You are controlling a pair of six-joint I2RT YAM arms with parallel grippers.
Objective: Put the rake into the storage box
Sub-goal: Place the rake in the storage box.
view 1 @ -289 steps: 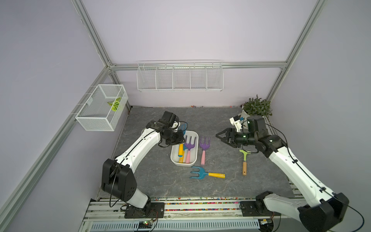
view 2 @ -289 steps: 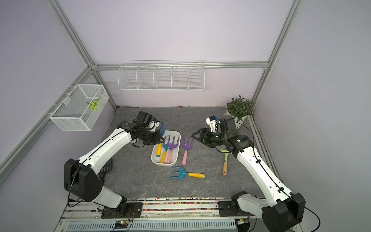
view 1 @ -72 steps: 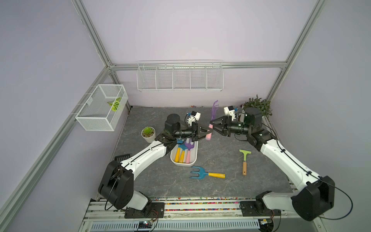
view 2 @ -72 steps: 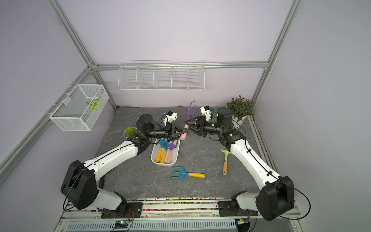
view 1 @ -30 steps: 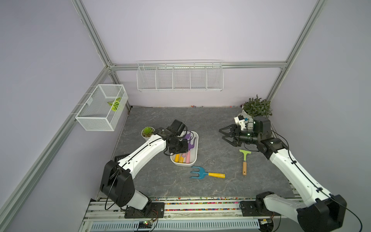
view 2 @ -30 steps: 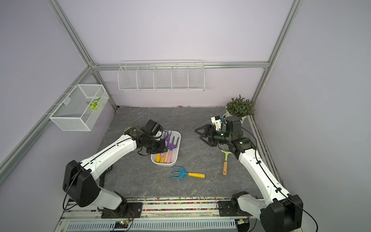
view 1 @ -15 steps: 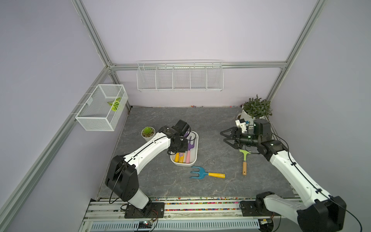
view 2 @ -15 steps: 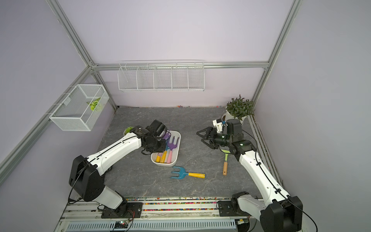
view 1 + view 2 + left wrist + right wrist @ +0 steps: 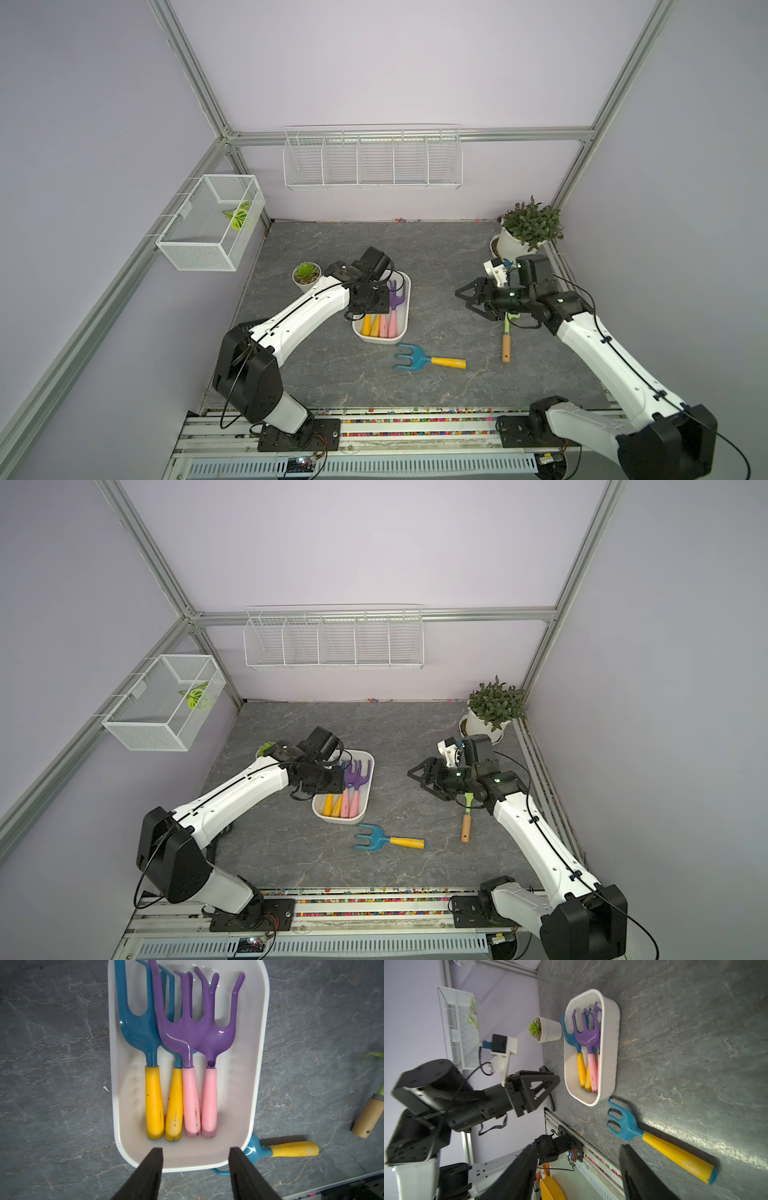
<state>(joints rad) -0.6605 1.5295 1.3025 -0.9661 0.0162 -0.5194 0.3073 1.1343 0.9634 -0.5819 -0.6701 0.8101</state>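
While end effector [image 9: 195, 1149] hovers, rake [image 9: 180, 1036] seemingly lies beneath.

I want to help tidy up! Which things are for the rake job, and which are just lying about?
Job: box, four rakes inside, blue rake outside.
Lying about: small plant, big plant, basket, rack, maybe green tool.

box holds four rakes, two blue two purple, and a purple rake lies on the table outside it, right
Wrong colour: the rake on the table outside the storage box is blue with a yellow handle, as both top views show. The box does hold two blue rakes and two purple rakes.
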